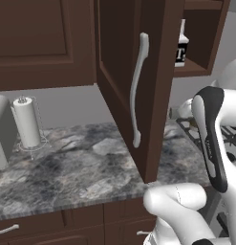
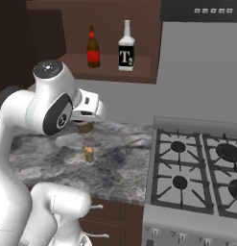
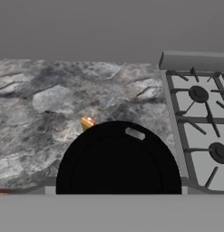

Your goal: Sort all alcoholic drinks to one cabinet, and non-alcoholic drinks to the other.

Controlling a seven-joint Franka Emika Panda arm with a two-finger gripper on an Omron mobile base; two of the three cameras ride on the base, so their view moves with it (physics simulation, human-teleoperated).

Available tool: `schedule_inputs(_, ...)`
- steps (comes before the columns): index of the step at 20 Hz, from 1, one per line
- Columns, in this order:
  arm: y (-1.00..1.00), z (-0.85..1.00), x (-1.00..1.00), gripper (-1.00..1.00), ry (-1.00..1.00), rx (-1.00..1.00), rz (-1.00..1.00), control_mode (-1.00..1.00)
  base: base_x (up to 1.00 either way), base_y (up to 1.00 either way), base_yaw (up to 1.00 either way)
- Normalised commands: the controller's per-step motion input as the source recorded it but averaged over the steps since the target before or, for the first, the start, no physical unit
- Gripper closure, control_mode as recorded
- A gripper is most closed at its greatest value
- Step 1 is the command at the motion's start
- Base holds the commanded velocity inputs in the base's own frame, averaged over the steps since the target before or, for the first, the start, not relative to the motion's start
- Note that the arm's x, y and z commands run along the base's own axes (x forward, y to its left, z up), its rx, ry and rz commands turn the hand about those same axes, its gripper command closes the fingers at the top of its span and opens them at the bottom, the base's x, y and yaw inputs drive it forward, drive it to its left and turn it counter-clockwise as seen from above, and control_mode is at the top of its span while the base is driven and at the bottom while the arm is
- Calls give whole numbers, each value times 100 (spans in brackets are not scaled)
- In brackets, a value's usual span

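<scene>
Gripper: jaws set wide around the tan coffee cup, apparently gripping it well above the countertop.

Step in hand: moving the non-alcoholic drinks.

Next move: carry the cup to the cabinet without bottles.

Open wall cabinet: the shelf holds a brown bottle and a white bottle, both upright.

Yellow-orange can: on the countertop, not yet sorted.

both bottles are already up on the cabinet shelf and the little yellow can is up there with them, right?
Not quite. The brown bottle and the white bottle do stand on the cabinet shelf, but the yellow can is not with them: it sits down on the marble counter, as the right base view shows.
</scene>
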Motion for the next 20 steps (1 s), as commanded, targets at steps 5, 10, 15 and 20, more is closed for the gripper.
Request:
schedule_inputs(5, 0, 0, 0, 100, 0, 0, 0, 100, -62, 0, 0)
schedule_inputs(10, 0, 0, 0, 100, 0, 0, 0, 100, -72, 0, -1)
schedule_inputs(15, 0, 0, 0, 100, 0, 0, 0, 100, -72, 0, 0)
schedule_inputs(20, 0, 0, 0, 100, 0, 0, 0, 100, -69, 0, 0)
